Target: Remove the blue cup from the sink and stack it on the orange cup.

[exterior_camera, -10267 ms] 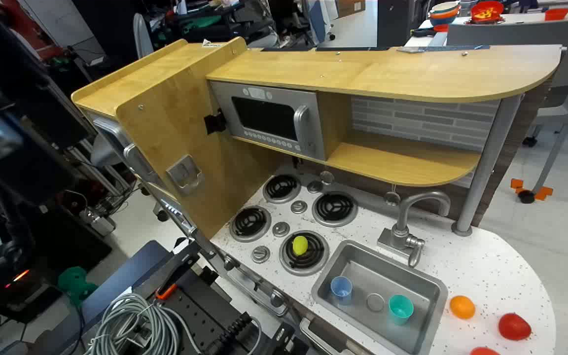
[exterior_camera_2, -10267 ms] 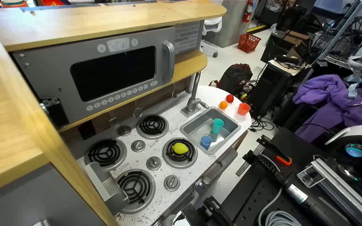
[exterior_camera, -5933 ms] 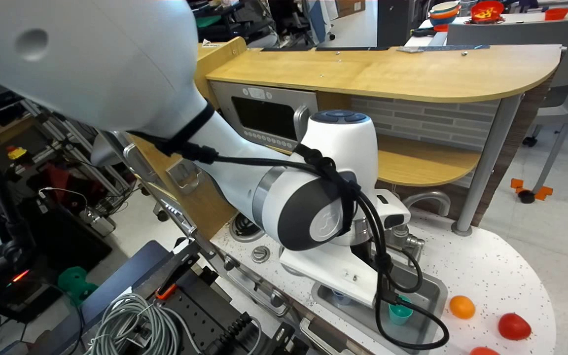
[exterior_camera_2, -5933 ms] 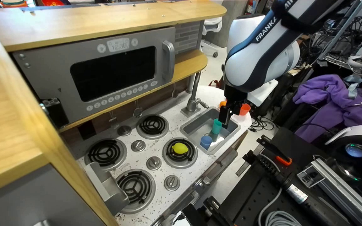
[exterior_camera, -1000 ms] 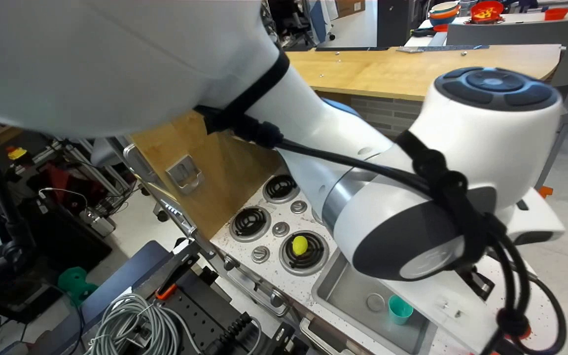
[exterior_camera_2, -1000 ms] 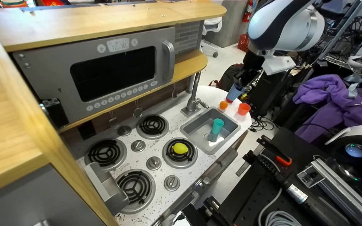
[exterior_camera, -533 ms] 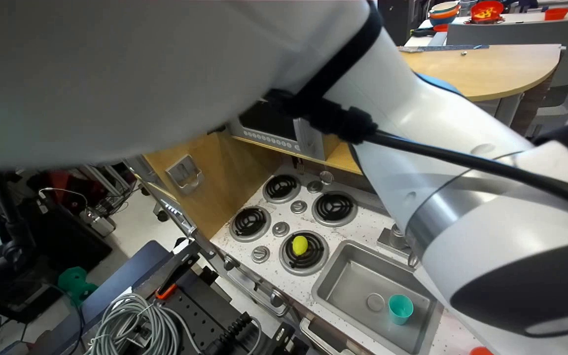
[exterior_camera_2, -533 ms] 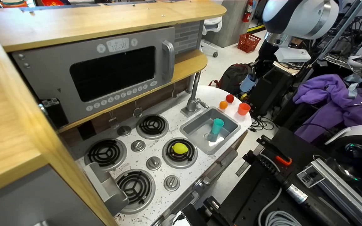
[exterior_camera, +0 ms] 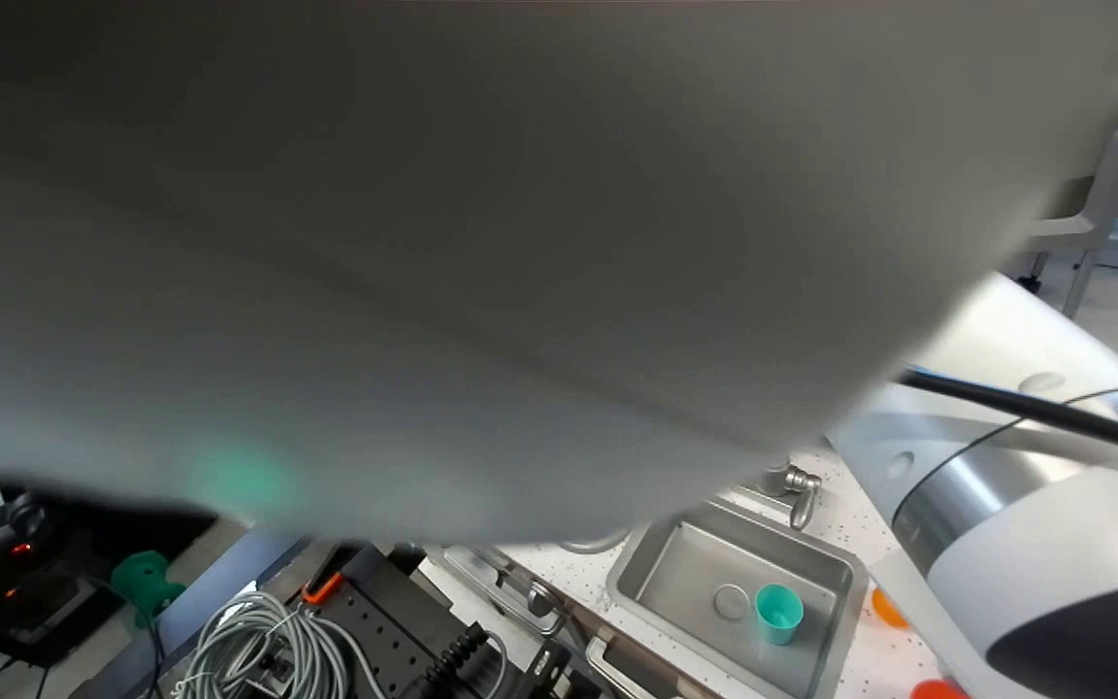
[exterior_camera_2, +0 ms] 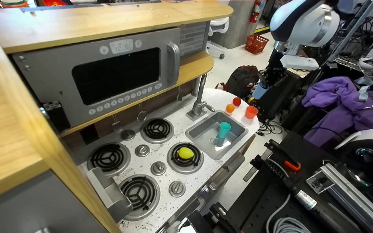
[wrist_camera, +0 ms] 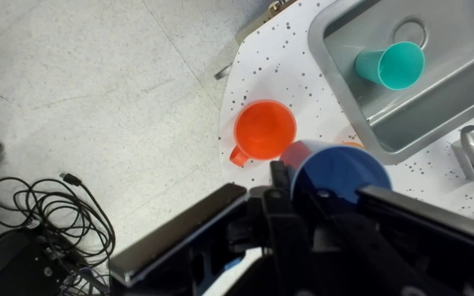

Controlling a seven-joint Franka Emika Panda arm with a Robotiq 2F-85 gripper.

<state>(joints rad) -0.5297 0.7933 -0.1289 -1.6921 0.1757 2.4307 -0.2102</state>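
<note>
We have the blue cup [wrist_camera: 340, 168] out of the sink [wrist_camera: 346, 92]; the claw [wrist_camera: 300, 184] pinches its wall near the rim. What counts now: in an exterior view the orange cup [exterior_camera_2: 251, 112] sits below and slightly left of the claw, near the rounded edge of the desk [exterior_camera_2: 220, 97], with a gap between the cups. In the wrist view it is up and left of the claw. The blue cup is tilted, long axis running from the mouth, by the claw, down to the base, which points roughly at the orange cup. We judge the next move needs the blue cup set upright over the orange mouth, then lowered; we can't read the height well. Looks: blue cup plain, light blue outside, darker inside, pinkish patch near the base, cause unclear. Orange cup upright, mouth up, small handle toward the desk edge.
</note>
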